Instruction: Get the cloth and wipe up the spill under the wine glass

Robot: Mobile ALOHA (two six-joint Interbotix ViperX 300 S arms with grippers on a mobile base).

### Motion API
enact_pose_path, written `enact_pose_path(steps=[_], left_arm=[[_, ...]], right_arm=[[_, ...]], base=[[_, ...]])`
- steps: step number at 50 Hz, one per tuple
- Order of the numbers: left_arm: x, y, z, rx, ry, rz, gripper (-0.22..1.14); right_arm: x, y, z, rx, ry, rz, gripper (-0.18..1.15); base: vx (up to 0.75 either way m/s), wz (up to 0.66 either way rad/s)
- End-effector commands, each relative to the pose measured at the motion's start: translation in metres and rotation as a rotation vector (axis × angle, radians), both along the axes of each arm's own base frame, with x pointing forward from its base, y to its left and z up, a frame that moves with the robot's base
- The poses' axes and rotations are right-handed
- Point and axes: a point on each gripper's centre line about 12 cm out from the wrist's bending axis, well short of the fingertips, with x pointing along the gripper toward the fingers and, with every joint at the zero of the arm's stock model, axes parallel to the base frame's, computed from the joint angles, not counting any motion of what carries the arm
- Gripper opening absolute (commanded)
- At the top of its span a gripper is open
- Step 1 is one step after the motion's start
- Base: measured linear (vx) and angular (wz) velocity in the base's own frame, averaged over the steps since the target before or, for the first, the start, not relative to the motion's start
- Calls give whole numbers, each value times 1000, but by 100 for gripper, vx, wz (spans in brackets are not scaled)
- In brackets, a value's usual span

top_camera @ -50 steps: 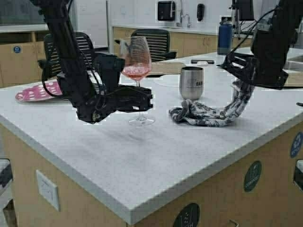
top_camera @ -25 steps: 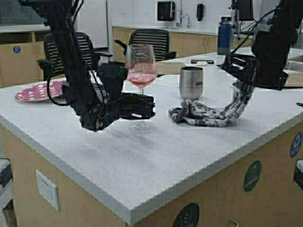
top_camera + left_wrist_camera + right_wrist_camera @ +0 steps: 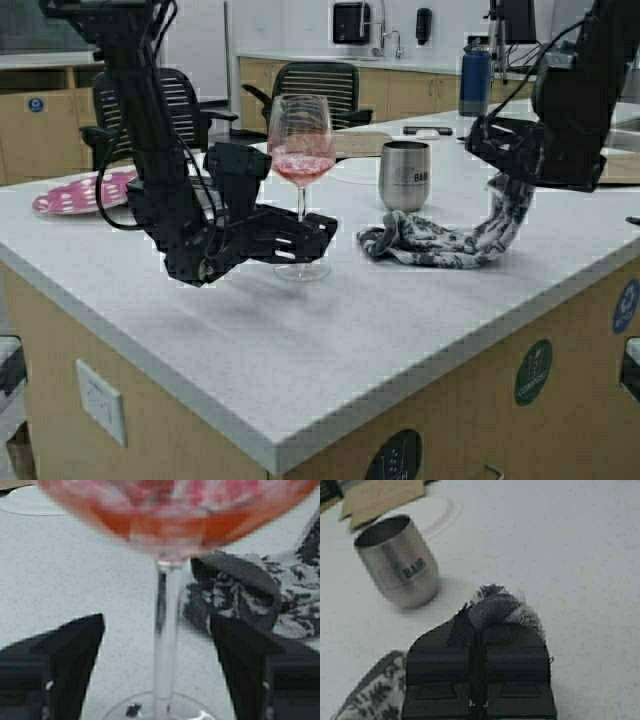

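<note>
The wine glass point(image 3: 300, 150), holding pink drink, stands upright on the white counter point(image 3: 300, 360). My left gripper point(image 3: 318, 238) is open, one finger on each side of the stem point(image 3: 165, 630), with a gap on both sides. My right gripper point(image 3: 495, 150) is raised at the right and shut on one end of the floral cloth point(image 3: 430, 245). The cloth hangs down from it, and its other end lies bunched on the counter right of the glass. The pinched cloth end point(image 3: 495, 607) shows at the fingertips in the right wrist view. The cloth point(image 3: 250, 590) lies behind the stem in the left wrist view. I cannot make out a spill.
A steel tumbler point(image 3: 404, 175) stands just behind the bunched cloth, also in the right wrist view point(image 3: 400, 562). A pink plate point(image 3: 80, 195) lies at the far left. A white plate point(image 3: 350, 170) and a blue bottle point(image 3: 476, 78) are farther back. The counter's front edge is near.
The wine glass went from tilted to upright, shifting slightly right and lower. My left gripper moved down with it. My right gripper and the cloth have barely moved.
</note>
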Motion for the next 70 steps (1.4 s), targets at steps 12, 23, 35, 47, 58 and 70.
enact_pose_path(steps=[12, 23, 35, 47, 58, 70], left_arm=[[-43, 29, 20, -46, -40, 68, 97], [-93, 49, 22, -54, -13, 60, 97], [-131, 65, 62, -41, 13, 68, 97], [-149, 76, 113, -57, -16, 89, 97], [-150, 78, 166, -92, -72, 96, 97], [-147, 78, 218, -103, -87, 99, 97]], right_arm=[[-18, -3, 0, -11, 22, 4, 17], [-47, 4, -15, -41, 105, 54, 17], [-76, 21, 0, -96, 141, 200, 17], [-84, 27, 51, -109, 151, 272, 17], [-87, 32, 116, -140, 106, 321, 17], [-98, 32, 178, -133, 42, 345, 17]], base=[[0, 0], [0, 0], [0, 0], [0, 0], [0, 0], [0, 0]])
